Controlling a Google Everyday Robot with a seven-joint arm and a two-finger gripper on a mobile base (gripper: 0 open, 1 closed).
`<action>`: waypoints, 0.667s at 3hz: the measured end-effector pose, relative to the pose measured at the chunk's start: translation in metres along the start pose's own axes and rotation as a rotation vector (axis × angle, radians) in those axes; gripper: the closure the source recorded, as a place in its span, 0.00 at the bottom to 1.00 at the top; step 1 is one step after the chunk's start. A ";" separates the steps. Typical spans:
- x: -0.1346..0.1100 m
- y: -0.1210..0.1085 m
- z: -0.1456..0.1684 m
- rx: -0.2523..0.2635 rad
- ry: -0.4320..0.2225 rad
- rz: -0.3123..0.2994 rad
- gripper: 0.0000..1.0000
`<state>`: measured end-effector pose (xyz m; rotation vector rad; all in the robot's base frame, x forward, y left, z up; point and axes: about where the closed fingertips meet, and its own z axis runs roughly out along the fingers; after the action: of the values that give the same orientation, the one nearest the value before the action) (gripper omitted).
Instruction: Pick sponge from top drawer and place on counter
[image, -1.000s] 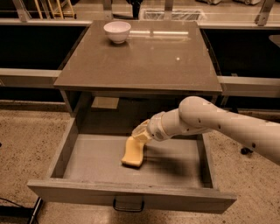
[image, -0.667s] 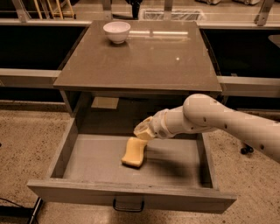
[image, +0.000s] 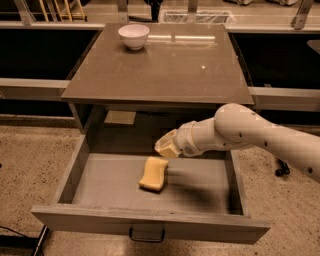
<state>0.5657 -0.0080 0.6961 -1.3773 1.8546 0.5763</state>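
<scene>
Camera view. The top drawer (image: 90, 220) stands pulled open below the counter (image: 165, 70). The sponge (image: 154, 173) lies flat on the drawer floor, near its middle. The gripper (image: 165, 146) hangs inside the drawer, just above the sponge's far end; whether it is wide or narrow cannot be told. A white bowl (image: 133, 36) sits on the counter's far left corner.

My arm (image: 260, 135) stretches in from the right edge of my view, the white forearm sloping down and to the left into the wrist (image: 192, 140). The gripper (image: 164, 148) sits at its end, pointing left and a little downward, hanging over the rear part of the open top drawer (image: 150, 224).
</scene>
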 end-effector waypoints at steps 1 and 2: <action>0.000 0.000 0.000 0.000 0.000 0.000 0.27; 0.012 0.003 0.004 -0.025 0.059 0.009 0.04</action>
<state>0.5622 -0.0112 0.6835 -1.4167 1.9077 0.5708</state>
